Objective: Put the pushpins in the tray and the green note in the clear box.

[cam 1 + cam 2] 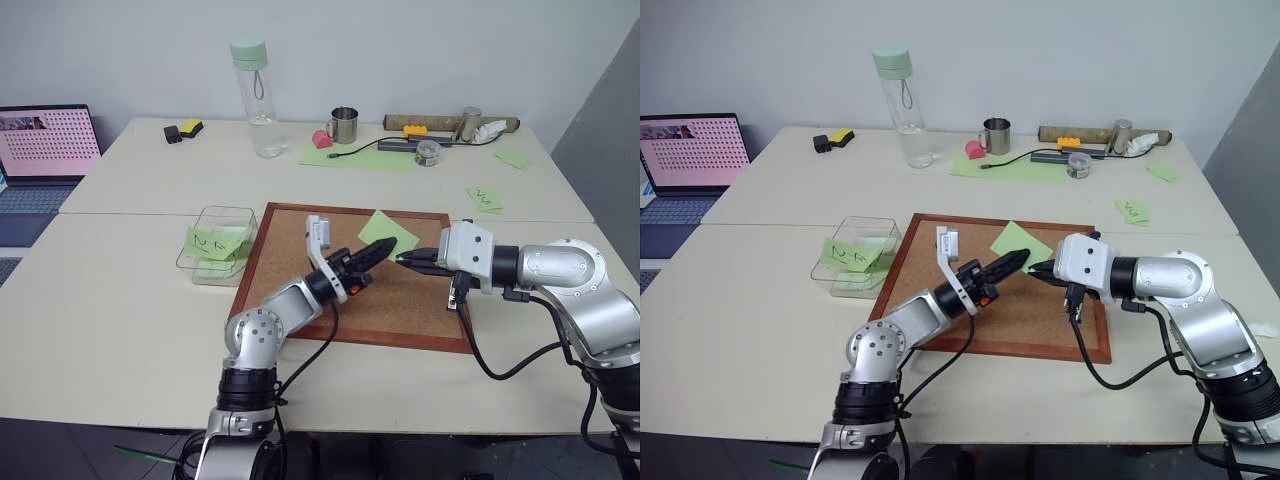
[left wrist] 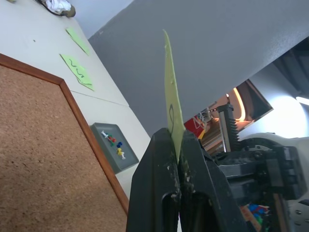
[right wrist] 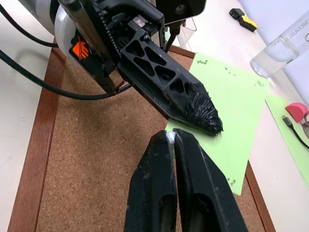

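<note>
— Pinching the green note [image 1: 385,228] by its near edge, is that your left gripper [image 1: 385,247]?

— Yes. My left fingers are clamped flat on the paper, and the left wrist view shows the sheet standing up between them. The note is held up in the air, over the cork board [image 1: 300,270].

— And your right gripper [image 1: 403,259]?

— It is pressed together just beside the left tips, over the note's near corner. There's a pale speck between its tips; I can't tell whether that's a pin.

— So how do you carry the note off well?

— I'd judge the paper flimsy, so I should keep it clear of the cork and swing it across to the clear box [image 1: 215,215] off the board's left edge and let go low, over the scribbled notes [image 1: 212,243] inside. My right arm should draw clear so the sheet doesn't catch it.

— The pins?

— The pushpins [image 2: 113,142] I can see lie in the grey tray [image 2: 108,154], off the board's right edge.
</note>
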You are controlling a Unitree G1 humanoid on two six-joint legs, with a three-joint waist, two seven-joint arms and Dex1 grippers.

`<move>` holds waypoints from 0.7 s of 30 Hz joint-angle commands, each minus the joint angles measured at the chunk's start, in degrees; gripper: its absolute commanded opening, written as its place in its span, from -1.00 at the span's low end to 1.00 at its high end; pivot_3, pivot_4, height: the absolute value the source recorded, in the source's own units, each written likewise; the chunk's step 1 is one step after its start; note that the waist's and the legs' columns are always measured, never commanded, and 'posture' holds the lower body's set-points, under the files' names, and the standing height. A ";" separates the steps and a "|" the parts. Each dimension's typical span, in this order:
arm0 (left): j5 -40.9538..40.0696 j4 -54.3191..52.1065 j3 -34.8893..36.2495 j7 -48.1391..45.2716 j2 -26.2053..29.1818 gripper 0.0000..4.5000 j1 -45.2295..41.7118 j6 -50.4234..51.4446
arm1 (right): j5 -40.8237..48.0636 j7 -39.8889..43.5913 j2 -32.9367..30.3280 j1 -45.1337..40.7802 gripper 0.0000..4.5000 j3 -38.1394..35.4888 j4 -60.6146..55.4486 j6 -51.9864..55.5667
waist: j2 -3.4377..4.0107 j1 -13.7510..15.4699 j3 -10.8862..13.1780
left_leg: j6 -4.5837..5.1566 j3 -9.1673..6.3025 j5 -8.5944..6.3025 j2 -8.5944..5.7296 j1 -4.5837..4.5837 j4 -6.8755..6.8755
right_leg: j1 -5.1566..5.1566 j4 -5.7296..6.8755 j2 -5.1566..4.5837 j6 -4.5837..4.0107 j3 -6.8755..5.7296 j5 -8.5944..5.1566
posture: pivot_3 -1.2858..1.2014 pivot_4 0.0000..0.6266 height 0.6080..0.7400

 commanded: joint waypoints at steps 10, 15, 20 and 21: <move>13.99 5.04 -5.08 1.31 0.38 -0.97 -1.13 -11.69 | 6.15 -2.07 -1.42 -0.52 -1.00 -7.99 -3.97 6.77 | 0.00 0.10 0.00 | 0.01 -0.01 0.00 0.00 0.00 -0.01 | 0.00 0.00 0.00 0.00 0.00 0.00 | 0.03 -0.52 1.00; 13.57 3.33 -4.21 0.84 0.44 -0.97 -1.31 -12.00 | 2.16 -5.50 -5.38 3.86 -1.00 -11.97 2.23 8.70 | -0.01 0.67 0.00 | 0.03 0.00 -0.02 0.00 -0.03 -0.01 | 0.00 -0.04 0.00 0.00 0.00 0.00 | 0.03 -0.52 1.00; 12.78 -0.23 -3.83 0.38 1.58 -0.97 -0.83 -10.86 | -3.67 -9.42 -8.85 9.06 -1.00 -12.41 11.83 8.56 | -0.02 0.90 0.01 | 0.03 0.05 -0.02 0.00 -0.03 -0.01 | -0.01 -0.03 0.00 0.00 0.05 0.00 | 0.03 -0.52 1.00; 12.78 -0.69 -3.85 0.31 1.82 -0.97 -0.69 -10.65 | -4.73 -10.30 -8.98 9.57 -1.00 -12.10 14.20 7.77 | -0.02 0.90 0.01 | 0.02 0.04 -0.01 0.00 -0.04 -0.01 | -0.01 -0.03 0.00 0.00 0.03 0.00 | 0.03 -0.52 1.00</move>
